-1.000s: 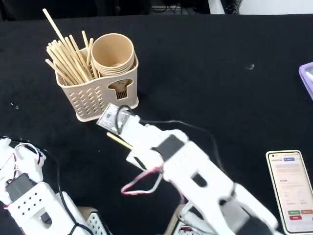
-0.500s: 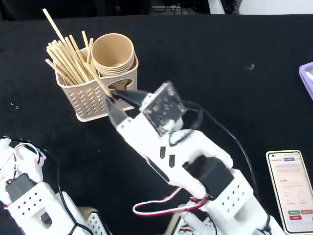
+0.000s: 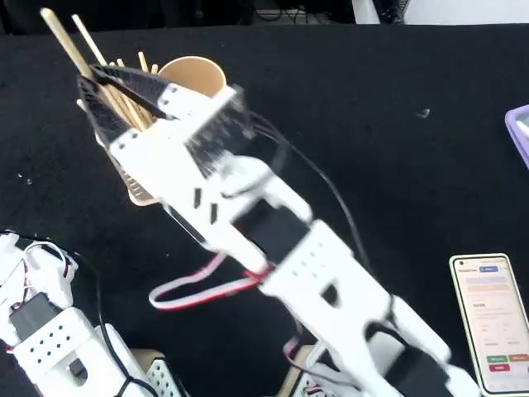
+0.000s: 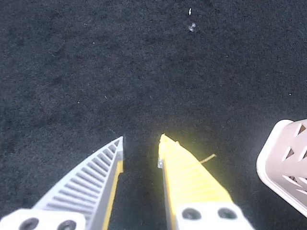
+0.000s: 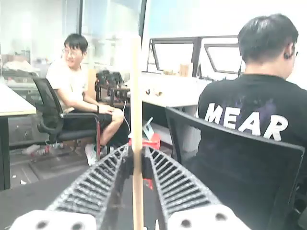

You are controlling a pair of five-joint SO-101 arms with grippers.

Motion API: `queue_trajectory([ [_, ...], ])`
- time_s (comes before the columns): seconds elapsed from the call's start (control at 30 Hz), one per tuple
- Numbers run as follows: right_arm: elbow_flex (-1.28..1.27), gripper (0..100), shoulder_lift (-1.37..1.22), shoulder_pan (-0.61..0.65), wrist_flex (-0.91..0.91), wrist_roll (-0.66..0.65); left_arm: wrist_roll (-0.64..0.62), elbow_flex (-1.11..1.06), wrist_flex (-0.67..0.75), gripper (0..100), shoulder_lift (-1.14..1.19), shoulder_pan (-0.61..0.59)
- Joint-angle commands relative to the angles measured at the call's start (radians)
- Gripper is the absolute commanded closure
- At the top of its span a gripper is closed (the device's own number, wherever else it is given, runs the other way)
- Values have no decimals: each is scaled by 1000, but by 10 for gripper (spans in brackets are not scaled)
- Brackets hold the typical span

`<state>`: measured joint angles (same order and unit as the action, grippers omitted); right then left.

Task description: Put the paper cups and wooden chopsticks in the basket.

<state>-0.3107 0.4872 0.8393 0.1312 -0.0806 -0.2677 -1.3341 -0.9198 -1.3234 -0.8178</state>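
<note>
High view: the right gripper [image 3: 97, 87] clamps one chopstick [image 3: 62, 40] over the basket [image 3: 134, 188]; the left gripper [image 4: 141, 139] rests with jaws apart above the black table [image 4: 96, 57].

Matt black cloth over the counter [image 3: 372, 74], perforated smooth beige plastic basket [image 3: 131, 184], bare pale wood chopstick [image 5: 136, 96], matt tan paper cups [image 3: 194, 73]

A black cloth covers the table [image 3: 397, 124]; a phone [image 3: 493, 318] lies at the lower right of the high view. Beyond is a bright office with a white desk [image 5: 172, 93], a black office chair [image 5: 240, 163], dark-framed windows [image 5: 175, 56] and a glass wall [image 5: 105, 24].
</note>
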Motion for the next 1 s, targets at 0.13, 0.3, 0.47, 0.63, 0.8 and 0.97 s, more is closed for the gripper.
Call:
queue_trajectory([
  [0.13, 309, 988, -251, -31, -37, 6, -2, 5, 23, 873, 0, -7],
  [0.3, 397, 988, -349, -80, -32, 6, -2, 5, 23, 873, 0, -7],
  [0.47, 398, 988, -404, -89, -32, 8, -2, 7, 23, 873, 0, -7],
  [0.63, 406, 988, -475, -91, -38, 8, -2, 7, 23, 873, 0, -7],
  [0.8, 398, 988, -544, -101, -81, 8, -2, 7, 23, 873, 0, -7],
  [0.97, 389, 986, -550, -100, -57, 8, -2, 7, 23, 873, 0, -7],
])
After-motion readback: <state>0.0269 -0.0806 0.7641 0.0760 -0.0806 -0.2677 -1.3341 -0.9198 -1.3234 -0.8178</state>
